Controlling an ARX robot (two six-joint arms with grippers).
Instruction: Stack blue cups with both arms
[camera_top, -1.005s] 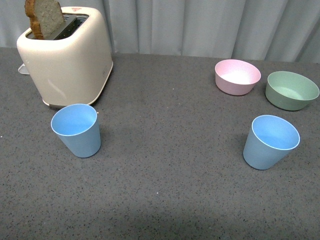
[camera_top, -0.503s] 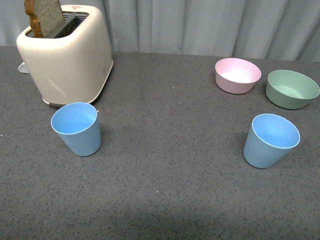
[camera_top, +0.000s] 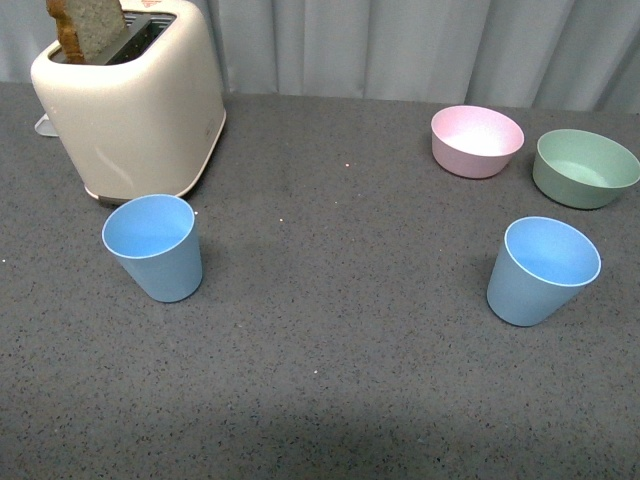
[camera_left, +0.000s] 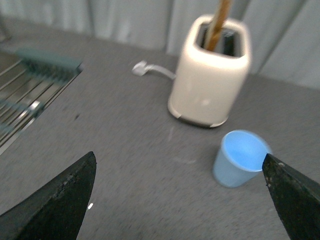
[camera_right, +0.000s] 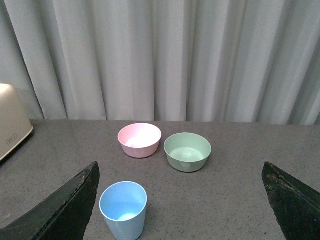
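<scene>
Grey speckled table (camera_top: 330, 360) carries two light blue cups, both upright, open side up and well apart. The left blue cup (camera_top: 153, 248) stands at the near left, just in front of a cream toaster (camera_top: 130, 100) with a slice of brown bread (camera_top: 85, 25) sticking out of its slot, while the right blue cup (camera_top: 540, 272) stands at the near right, with a pink bowl (camera_top: 477, 140) and a green bowl (camera_top: 585, 168) side by side farther back. Seen from the wrist cameras, the left arm's jaws and the right arm's jaws are both spread wide apart, clear of the cups.
</scene>
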